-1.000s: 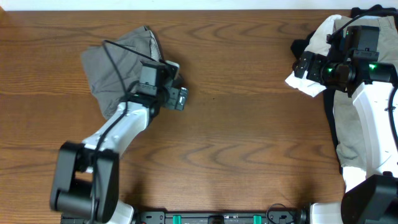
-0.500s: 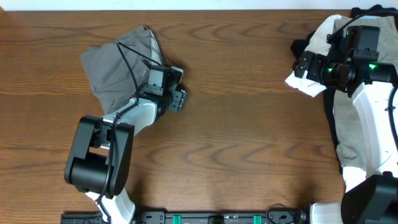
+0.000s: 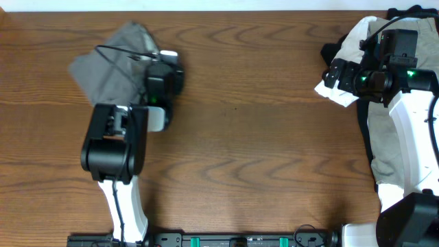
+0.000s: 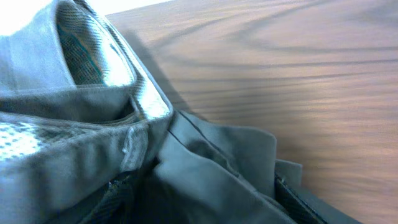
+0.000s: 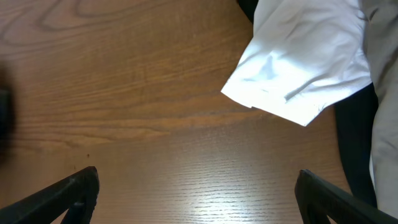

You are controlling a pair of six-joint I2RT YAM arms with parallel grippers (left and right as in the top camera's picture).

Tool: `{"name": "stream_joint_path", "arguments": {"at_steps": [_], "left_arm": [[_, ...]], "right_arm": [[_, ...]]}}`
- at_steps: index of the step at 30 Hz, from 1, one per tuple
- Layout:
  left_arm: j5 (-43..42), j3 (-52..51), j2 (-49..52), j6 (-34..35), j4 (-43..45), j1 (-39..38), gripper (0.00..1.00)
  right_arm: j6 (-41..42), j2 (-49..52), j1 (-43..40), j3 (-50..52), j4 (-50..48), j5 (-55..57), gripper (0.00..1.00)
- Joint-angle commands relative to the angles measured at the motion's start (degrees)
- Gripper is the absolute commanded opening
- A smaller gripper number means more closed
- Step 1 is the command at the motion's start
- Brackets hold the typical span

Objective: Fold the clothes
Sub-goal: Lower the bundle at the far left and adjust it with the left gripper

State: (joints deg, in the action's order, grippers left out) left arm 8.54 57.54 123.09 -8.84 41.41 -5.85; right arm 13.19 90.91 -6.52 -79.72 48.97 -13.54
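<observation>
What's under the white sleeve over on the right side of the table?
A black garment shows beneath the white sleeve at its right edge, while the sleeve's tip lies straight on the table. How far the black cloth runs underneath is covered.

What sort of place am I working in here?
Probably a robotics lab bench: a wooden table, the left arm and right arm mounted at its edge, a grey garment and white garment for folding.

On the worktop [image 3: 274, 158], four garments: one grey garment [image 3: 103, 68] at ten o'clock; one white garment [image 3: 358, 34], one dark garment [image 3: 330, 51] and one beige garment [image 3: 382, 147] at three o'clock.
</observation>
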Motion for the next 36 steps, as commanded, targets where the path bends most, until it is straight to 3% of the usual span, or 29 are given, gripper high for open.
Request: {"name": "stream_joint_path", "arguments": {"at_steps": [1,9,13,20,28,36], "left_arm": [[-1.7,5.7,3.4,0.5,-0.8,4.1,0.70],[-3.4,18.3,4.6,0.5,-3.4,6.8,0.71],[-3.4,22.9,2.5,0.5,-12.6,6.6,0.75],[-2.3,23.7,-10.0,0.4,-33.9,7.2,0.75],[0.5,23.7,-12.9,-8.5,-41.3,10.4,0.80],[-3.4,23.7,-6.4,-10.0,-45.4,13.7,0.80]], "right_arm": [[0.5,0.2,0.2,0.1,0.3,-0.4,0.98],[1.6,0.2,0.3,0.1,0.1,-0.4,0.98],[1.6,0.2,0.6,0.1,0.1,-0.4,0.98],[1.6,0.2,0.6,0.1,0.1,-0.4,0.98],[1.3,0.2,0.6,0.1,0.0,-0.2,0.99],[0.9,0.2,0.6,0.1,-0.1,0.0,0.99]]}}
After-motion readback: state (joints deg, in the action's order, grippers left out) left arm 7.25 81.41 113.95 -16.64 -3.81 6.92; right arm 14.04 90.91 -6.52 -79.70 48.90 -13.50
